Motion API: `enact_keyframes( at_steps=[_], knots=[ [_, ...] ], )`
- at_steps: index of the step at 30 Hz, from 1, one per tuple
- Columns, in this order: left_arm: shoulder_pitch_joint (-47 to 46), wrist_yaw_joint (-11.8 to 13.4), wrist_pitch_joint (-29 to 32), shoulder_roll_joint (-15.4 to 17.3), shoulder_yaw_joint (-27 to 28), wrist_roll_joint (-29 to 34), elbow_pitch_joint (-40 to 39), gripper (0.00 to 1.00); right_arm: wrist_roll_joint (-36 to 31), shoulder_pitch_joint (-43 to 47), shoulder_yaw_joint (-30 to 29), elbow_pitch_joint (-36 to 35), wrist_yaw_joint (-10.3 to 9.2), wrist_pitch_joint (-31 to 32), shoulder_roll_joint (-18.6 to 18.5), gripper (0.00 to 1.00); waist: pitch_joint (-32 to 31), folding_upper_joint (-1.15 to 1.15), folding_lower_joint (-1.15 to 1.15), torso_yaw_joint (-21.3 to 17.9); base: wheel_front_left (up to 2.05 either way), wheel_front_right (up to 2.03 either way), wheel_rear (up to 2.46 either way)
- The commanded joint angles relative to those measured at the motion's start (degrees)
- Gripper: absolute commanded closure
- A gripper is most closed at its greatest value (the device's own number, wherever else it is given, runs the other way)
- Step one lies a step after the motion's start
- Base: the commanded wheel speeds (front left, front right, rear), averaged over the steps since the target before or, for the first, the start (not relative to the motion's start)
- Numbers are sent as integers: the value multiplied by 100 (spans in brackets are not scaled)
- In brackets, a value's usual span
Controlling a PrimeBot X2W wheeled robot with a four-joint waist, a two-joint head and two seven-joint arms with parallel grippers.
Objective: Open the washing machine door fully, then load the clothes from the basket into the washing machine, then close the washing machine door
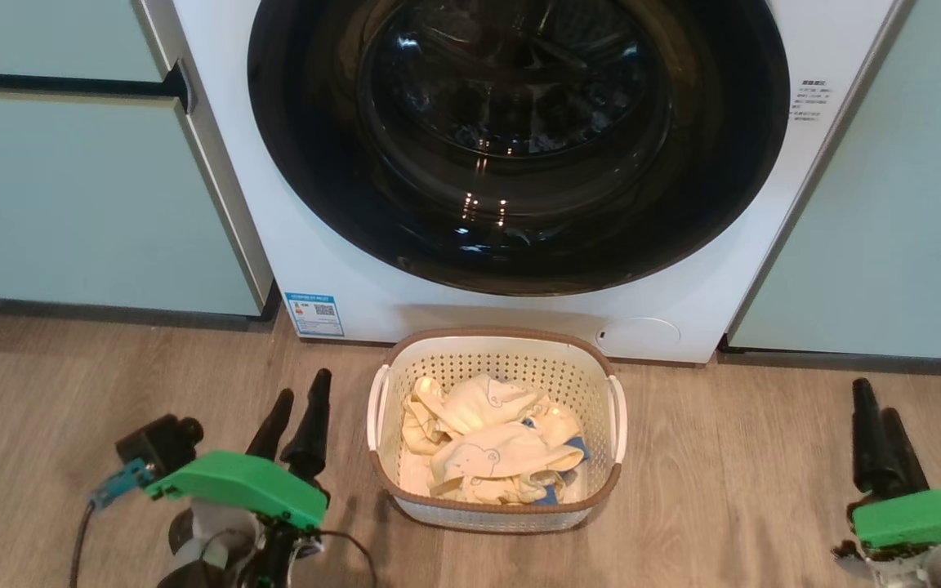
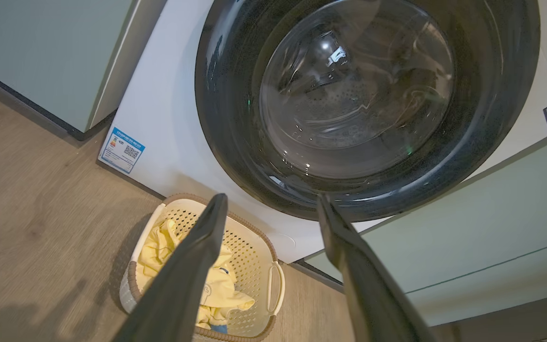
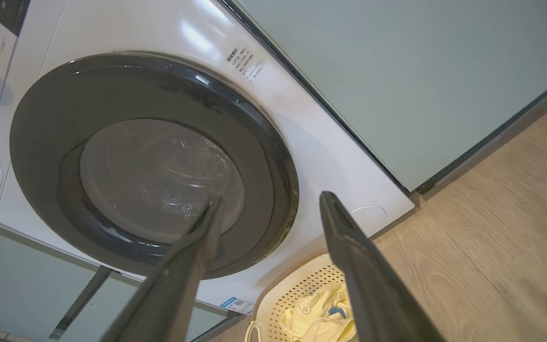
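My head camera looks steeply down on the basket (image 1: 511, 363) below the washing machine door (image 1: 299, 163). My wrist cameras sit low, left and right of the basket, pointed forward and slightly down at the door; all three share both.

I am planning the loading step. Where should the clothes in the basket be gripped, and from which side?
Probably the raised fold of the topmost garment among the clothes, from straight above: the basket is open upward and its walls block the sides.
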Motion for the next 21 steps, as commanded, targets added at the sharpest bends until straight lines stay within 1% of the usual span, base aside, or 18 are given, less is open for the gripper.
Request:
enact_keyframes(
  at_steps=[1,2,8,16,21],
  knots=[
    [-342,26,-79,95,53,226,-234,0,-261,-355,116,-280,-9,-77,-108,0,1,0,0,4,0,0,0],
    [-370,34,-113,98,28,387,-249,0,-513,-368,161,-316,-10,-111,-111,0,1,0,0,10,0,0,0],
    [-442,87,-214,113,-30,858,-287,0,-1356,-392,298,-373,-10,-213,-120,0,-6,0,0,29,0,0,0],
    [-531,164,-349,169,-127,1488,-298,0,-2172,-437,403,-444,-12,-347,-132,0,-8,0,0,23,0,0,0],
    [-579,211,-416,193,-185,1790,-336,0,-2515,-462,420,-462,-12,-415,-138,0,-3,0,0,21,0,0,0]
  ],
)
